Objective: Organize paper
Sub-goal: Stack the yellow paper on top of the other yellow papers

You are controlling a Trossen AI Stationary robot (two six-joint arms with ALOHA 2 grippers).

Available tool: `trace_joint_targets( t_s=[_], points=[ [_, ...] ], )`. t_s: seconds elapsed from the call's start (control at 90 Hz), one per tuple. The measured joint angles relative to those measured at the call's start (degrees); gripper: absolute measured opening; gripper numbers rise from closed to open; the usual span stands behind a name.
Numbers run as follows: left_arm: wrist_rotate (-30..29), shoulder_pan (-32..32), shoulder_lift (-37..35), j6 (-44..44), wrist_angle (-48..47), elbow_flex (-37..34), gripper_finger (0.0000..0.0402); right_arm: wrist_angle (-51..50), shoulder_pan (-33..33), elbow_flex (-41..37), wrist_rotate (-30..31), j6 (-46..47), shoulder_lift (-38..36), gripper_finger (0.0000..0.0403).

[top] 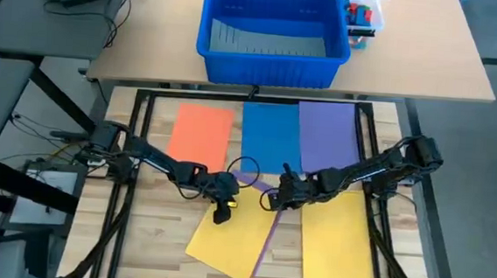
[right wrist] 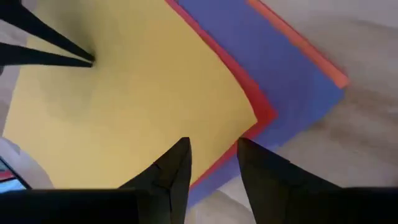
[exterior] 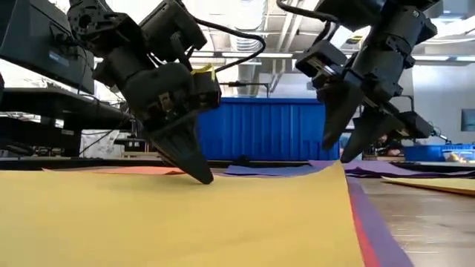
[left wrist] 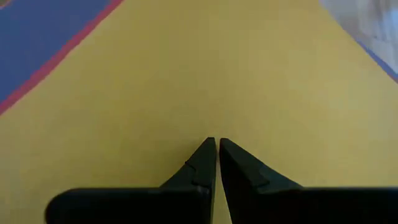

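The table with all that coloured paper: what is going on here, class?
Two robot arms are sorting paper sheets. The left pincer, shut, presses its tip down on the tilted yellow sheet, which lies over red and purple sheets. The right pincer, open, hovers at that stack's corner. An orange sheet, a blue sheet and a purple sheet lie side by side nearer the blue bin; a second yellow sheet lies apart.
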Motion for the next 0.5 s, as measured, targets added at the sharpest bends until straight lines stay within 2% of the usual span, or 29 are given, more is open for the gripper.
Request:
trace_joint_targets(
  t_s=[0.267, 0.4, 0.5],
  points=[
    [-0.09, 0.00, 0.00, 0.11, 0.00, 0.00, 0.0006, 1.37, 0.04, 0.00, 0.12, 2.44, 0.09, 0.0123],
    [-0.11, 0.00, 0.02, 0.13, 0.00, 0.00, 0.0006, 1.88, 0.25, -0.03, 0.39, 4.49, 3.37, 0.0123],
    [-0.09, 0.00, 0.02, 0.13, 0.01, 0.00, 0.0006, 8.32, 0.74, -0.01, 0.39, 4.65, 6.88, 0.0123]
  ],
)
